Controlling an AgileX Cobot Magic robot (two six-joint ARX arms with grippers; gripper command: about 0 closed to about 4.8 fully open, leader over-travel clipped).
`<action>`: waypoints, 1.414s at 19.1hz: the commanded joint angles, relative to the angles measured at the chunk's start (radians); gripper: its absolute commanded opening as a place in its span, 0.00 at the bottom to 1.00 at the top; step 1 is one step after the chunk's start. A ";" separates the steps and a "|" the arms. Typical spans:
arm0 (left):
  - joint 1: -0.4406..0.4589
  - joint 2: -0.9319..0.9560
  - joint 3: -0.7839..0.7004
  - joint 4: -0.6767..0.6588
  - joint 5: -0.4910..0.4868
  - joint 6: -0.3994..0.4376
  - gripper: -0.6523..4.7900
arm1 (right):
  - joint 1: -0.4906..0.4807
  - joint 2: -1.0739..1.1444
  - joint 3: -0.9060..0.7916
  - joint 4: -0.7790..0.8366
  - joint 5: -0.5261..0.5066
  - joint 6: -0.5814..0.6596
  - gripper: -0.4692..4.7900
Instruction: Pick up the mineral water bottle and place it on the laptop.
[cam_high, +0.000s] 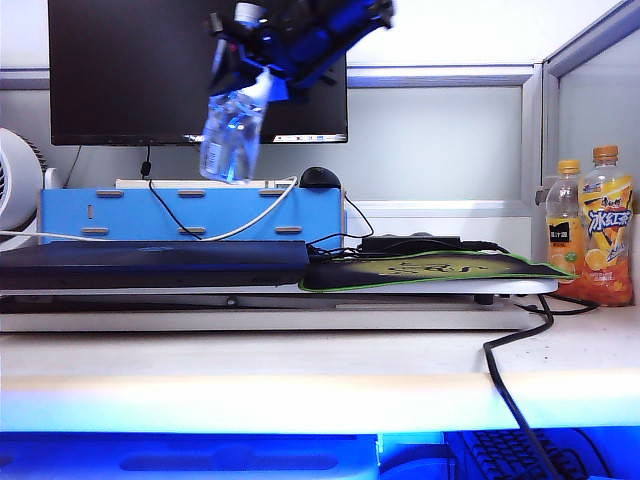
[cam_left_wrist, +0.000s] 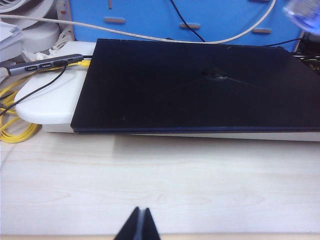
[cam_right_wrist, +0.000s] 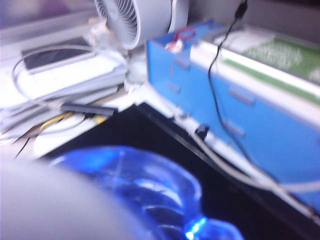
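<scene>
A: Where is the right hand (cam_high: 262, 62) located, and what is its state?

B: It is seen at the top of the exterior view, raised in front of the dark monitor (cam_high: 130, 70). It is clamped on the mineral water bottle (cam_high: 232, 128) near the cap end, and the bottle is carried hanging base-down, slightly tilted.

A: Where is the bottle positioned relative to the laptop (cam_high: 150, 262)?

B: It is held in the air, well apart from the lid, in front of the blue slotted box (cam_high: 190, 215), above the laptop's right part. In the right wrist view the bottle (cam_right_wrist: 145, 190) is seen blurred, with the laptop (cam_right_wrist: 150, 145) beneath it.

A: And the left hand (cam_left_wrist: 138, 226)?

B: It is seen low over the wooden counter (cam_left_wrist: 160, 180), in front of the laptop (cam_left_wrist: 195, 85). Its fingers are pressed together, with nothing held.

A: What else is noted?

B: Two orange-capped juice bottles (cam_high: 592, 225) are stood at the right, beside the green-edged mouse mat (cam_high: 430, 268). A white fan (cam_right_wrist: 135, 20) is stood to the left of the box.
</scene>
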 joint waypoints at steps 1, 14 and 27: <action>0.000 -0.002 0.002 0.008 0.003 0.001 0.12 | 0.015 0.033 0.047 0.075 0.042 -0.016 0.37; 0.000 -0.002 0.002 0.008 0.003 0.001 0.12 | 0.064 0.132 0.055 0.086 0.081 -0.030 0.37; 0.000 -0.002 0.002 0.008 0.003 0.001 0.12 | 0.064 0.159 0.055 0.060 0.098 -0.052 0.94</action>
